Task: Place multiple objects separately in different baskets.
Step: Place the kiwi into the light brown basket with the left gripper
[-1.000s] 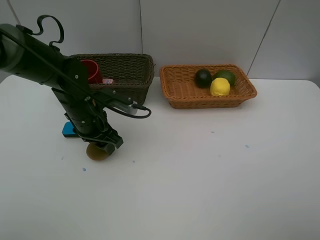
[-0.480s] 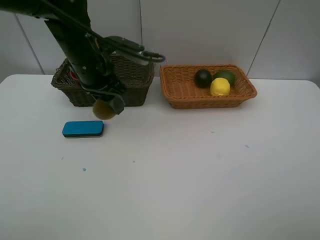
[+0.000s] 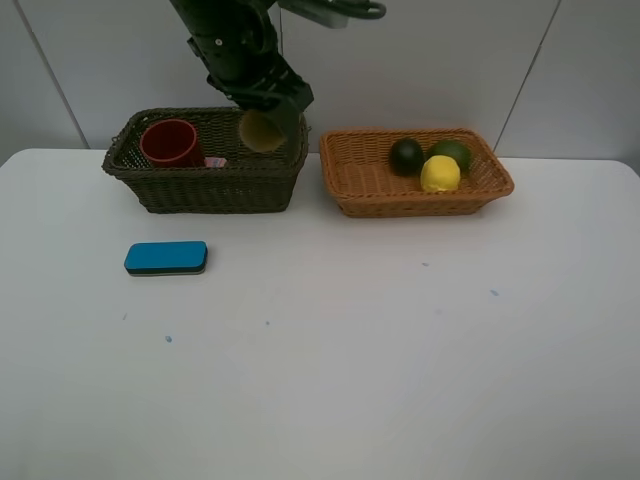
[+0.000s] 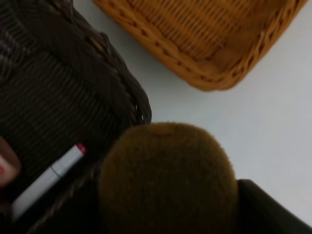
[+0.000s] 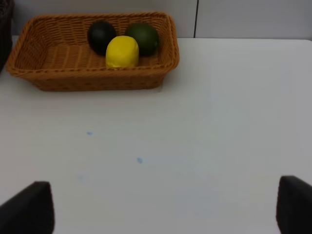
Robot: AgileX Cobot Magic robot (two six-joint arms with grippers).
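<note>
The left hand [image 3: 264, 112] is raised above the tabletop [image 3: 400, 340] and pinches the brown kiwi [image 3: 262, 131] between its fingers. The kiwi hangs over the right end of the dark olive-green basket [image 3: 160, 190], near the gap between the two baskets. This basket stands at the far edge of the tabletop, toward the far left corner. Inside it stands the red-brown cup [image 3: 171, 143], and the white pen [image 4: 48, 179] lies on its bottom. The orange-tan basket [image 3: 372, 198] stands just beside it along the far edge, and it holds the dark mangosteen [image 3: 406, 156], the green lime [image 3: 452, 153] and the yellow lemon [image 3: 440, 174]. The blue eraser block [image 3: 166, 258] lies alone on the tabletop near the left edge. The right hand [image 5: 165, 207] is spread wide and holds nothing.
</note>
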